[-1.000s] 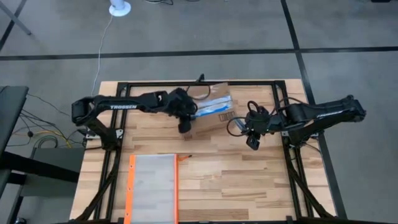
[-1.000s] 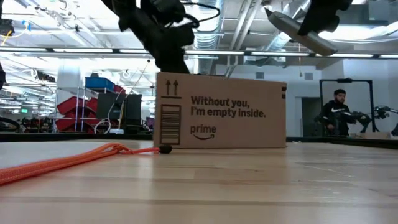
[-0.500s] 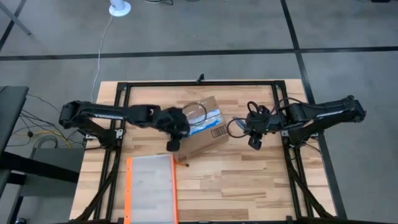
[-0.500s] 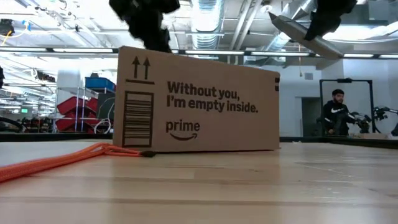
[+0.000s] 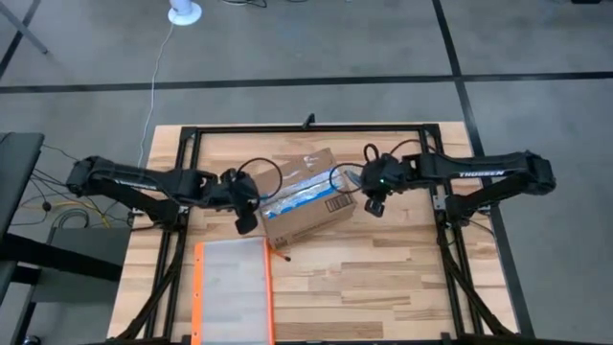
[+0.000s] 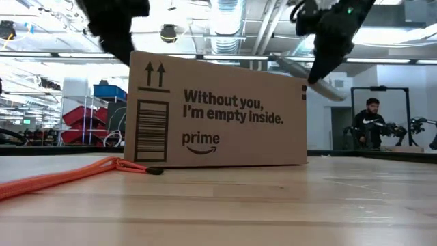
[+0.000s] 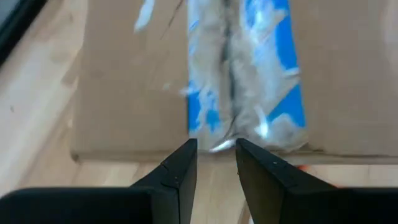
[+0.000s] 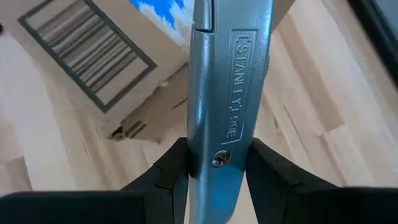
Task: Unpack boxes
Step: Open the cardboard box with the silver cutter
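Two grippers flanked the box: the right gripper clamped a knife aimed at its tape, while the left gripper, fingers slightly apart, stood ready to brace it.

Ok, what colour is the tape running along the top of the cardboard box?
Blue and white, torn along the seam of the box; the tape shows best in the left wrist view.

Brown cardboard box upright mid-table, blue tape torn.
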